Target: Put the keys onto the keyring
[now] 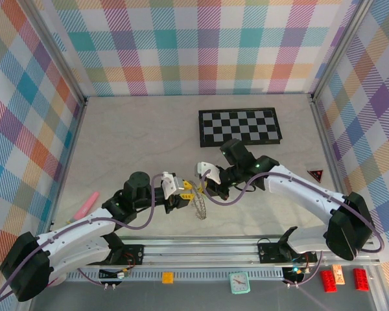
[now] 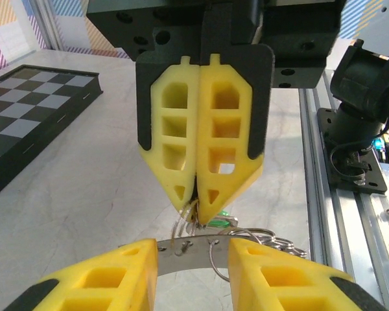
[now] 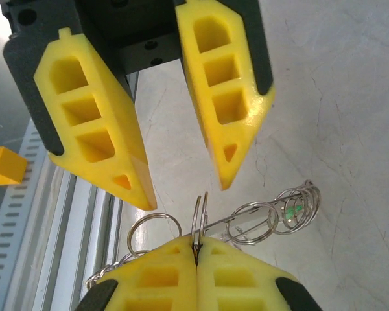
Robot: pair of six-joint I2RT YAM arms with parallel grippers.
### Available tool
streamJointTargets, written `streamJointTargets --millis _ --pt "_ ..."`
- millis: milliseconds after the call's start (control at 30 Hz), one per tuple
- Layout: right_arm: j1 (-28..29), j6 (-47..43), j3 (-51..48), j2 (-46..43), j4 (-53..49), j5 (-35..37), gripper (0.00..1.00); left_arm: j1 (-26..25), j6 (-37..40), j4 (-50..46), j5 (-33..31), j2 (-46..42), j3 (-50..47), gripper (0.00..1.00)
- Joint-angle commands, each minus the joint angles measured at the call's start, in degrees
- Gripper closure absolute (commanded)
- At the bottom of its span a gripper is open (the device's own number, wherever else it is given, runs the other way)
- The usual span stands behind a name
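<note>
Left tool point(image 3: 185, 191): jaws part open, gripping nothing that I can make out. The keyring point(image 2: 185, 247) lies crosswise at its fingertips, flat band spanning the gap.
Right tool point(image 2: 194, 208): tip to tip opposite, jaws shut on a thin loop of the keyring.
Green key point(image 3: 292, 210): hangs beside the right tool's tips, so that arm is judged nearer.
</note>
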Motion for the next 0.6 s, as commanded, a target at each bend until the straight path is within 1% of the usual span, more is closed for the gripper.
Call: streamJointTargets --millis 0,133,233,367,467,567 --pt "1.7 -5.3 3.4 1.1 -6.1 1.6 1.00 0.0 1.4 -1.9 -0.2 0.3 2.1 0.67" --pt "3.3 -6.3 5.0 1.8 -7.3 2.7 1.00 -0.1 1.5 -2.0 0.1 0.9 2.8 0.67" --pt "4.0 -6.5 5.8 2.1 -6.9 2.8 1.00 -0.1 1.8 -2.1 0.9 1.5 3.2 0.70" --pt "4.6 -6.5 7.0 2.8 -6.7 3.0 1.00 -0.1 2.2 -3.1 2.5 2.5 3.8 0.79" --pt "4.7 -6.4 7.2 3.0 -6.2 2.9 1.00 -0.1 2.4 -3.7 3.3 3.1 3.9 0.82" --pt "4.9 -6.3 7.4 3.2 -6.1 2.8 1.00 -0.1 2.5 -3.2 3.6 2.9 3.6 0.91"
